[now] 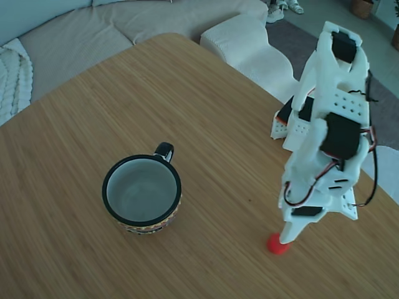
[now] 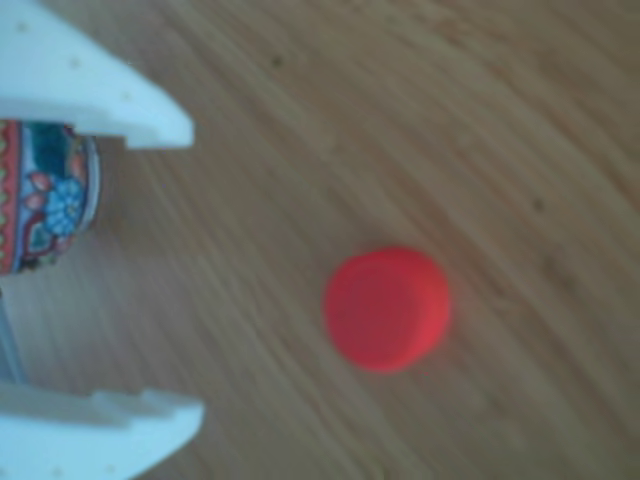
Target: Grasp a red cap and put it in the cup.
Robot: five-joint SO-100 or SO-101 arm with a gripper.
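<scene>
The wooden table (image 1: 187, 93) is filling most of the fixed view, with a pale sofa (image 1: 93, 28) lying beyond its edge at 11 o'clock. My white arm (image 1: 327, 137) is standing at 3 o'clock in that view, folding down so that its tip is pointing at the tabletop. The cup (image 1: 142, 193) is sitting upright just left of centre, handle at 1 o'clock, pale interior showing. In the other view its patterned wall (image 2: 45, 195) is showing at 9 o'clock, between my two fingers. My gripper (image 2: 190, 275) is standing released: one white finger (image 2: 90, 90) is entering at 10 o'clock and the other at 7 o'clock, with a wide gap and nothing between the tips. The red cap (image 2: 386, 308) is lying flat on the wood beyond the fingertips, clear of both. In the fixed view the red cap (image 1: 276, 244) is resting at 4 o'clock, directly under my tip and well apart from the cup.
</scene>
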